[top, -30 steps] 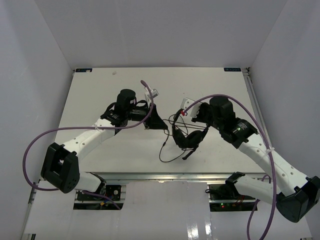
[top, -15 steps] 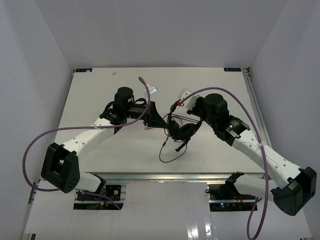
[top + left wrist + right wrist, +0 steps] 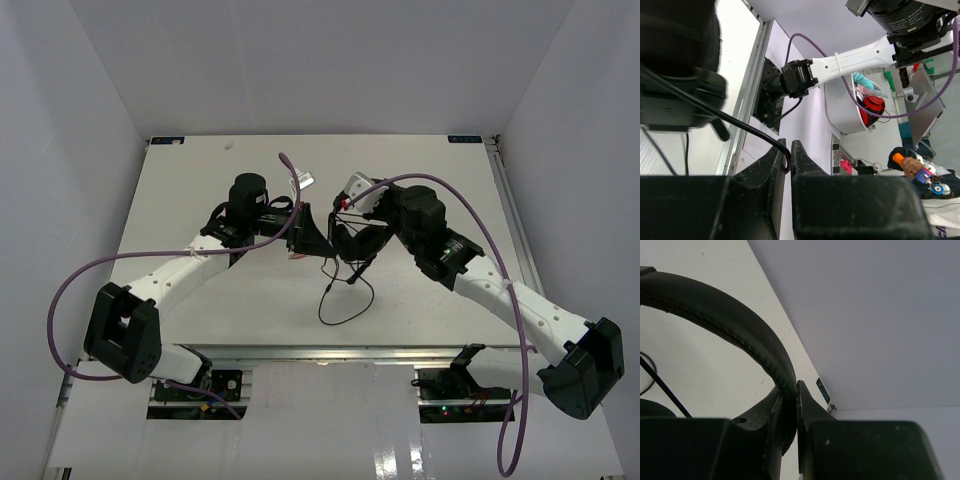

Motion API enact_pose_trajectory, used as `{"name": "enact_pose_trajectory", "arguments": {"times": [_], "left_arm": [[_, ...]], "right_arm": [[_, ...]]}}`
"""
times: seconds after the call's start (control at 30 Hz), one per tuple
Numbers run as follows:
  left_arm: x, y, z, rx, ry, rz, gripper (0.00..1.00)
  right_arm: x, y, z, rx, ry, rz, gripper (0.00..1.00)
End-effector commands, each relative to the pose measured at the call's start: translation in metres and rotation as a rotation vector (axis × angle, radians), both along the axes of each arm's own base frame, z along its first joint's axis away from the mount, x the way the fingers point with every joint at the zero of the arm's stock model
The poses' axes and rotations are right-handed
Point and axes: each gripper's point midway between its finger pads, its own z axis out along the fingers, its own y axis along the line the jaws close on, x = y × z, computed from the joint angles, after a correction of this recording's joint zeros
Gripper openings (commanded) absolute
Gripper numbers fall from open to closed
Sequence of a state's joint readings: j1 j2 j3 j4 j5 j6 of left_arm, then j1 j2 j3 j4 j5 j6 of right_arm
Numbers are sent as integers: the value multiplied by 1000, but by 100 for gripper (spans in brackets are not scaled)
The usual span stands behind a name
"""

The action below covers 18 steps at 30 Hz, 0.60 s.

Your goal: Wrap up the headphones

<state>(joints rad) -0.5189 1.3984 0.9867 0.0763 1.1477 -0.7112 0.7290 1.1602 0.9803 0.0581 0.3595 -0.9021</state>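
The black headphones (image 3: 360,242) hang at mid-table between my two arms. My right gripper (image 3: 352,208) is shut on their padded headband (image 3: 740,332), which is pinched between its jaws (image 3: 796,390). The thin black cable (image 3: 340,300) trails down from the earcups into a loop on the table. My left gripper (image 3: 316,240) sits just left of the headphones. Its jaws (image 3: 787,150) stand a narrow slit apart with the cable (image 3: 740,125) running between their tips. One earcup (image 3: 680,65) looms close at the upper left of the left wrist view.
The white table (image 3: 200,170) is boxed in by white walls at the back and both sides. Thick purple robot cables (image 3: 440,185) arc over both arms. The table's near rail (image 3: 330,352) lies just below the cable loop.
My right arm has carried the headphones left and toward the back, up close to the left gripper. The cable loop has stayed nearly in place. The left arm has barely moved.
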Motion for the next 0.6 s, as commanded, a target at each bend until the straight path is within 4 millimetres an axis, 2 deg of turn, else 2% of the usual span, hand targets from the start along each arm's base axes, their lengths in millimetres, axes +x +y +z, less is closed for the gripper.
{"name": "enact_pose_trajectory", "arguments": {"times": [0.0, 0.33, 0.43, 0.57], "left_arm": [[-23, 3, 31, -69, 0, -130, 22], [-30, 6, 22, -80, -10, -123, 28], [-36, 3, 23, -106, -37, -128, 31], [-45, -1, 21, -134, -44, -134, 33]], "right_arm": [[16, -18, 49, 78, -214, -172, 8], [23, -4, 47, 145, -172, -161, 8], [25, 0, 41, 163, -128, -162, 8], [28, 2, 43, 205, -101, -182, 8]]}}
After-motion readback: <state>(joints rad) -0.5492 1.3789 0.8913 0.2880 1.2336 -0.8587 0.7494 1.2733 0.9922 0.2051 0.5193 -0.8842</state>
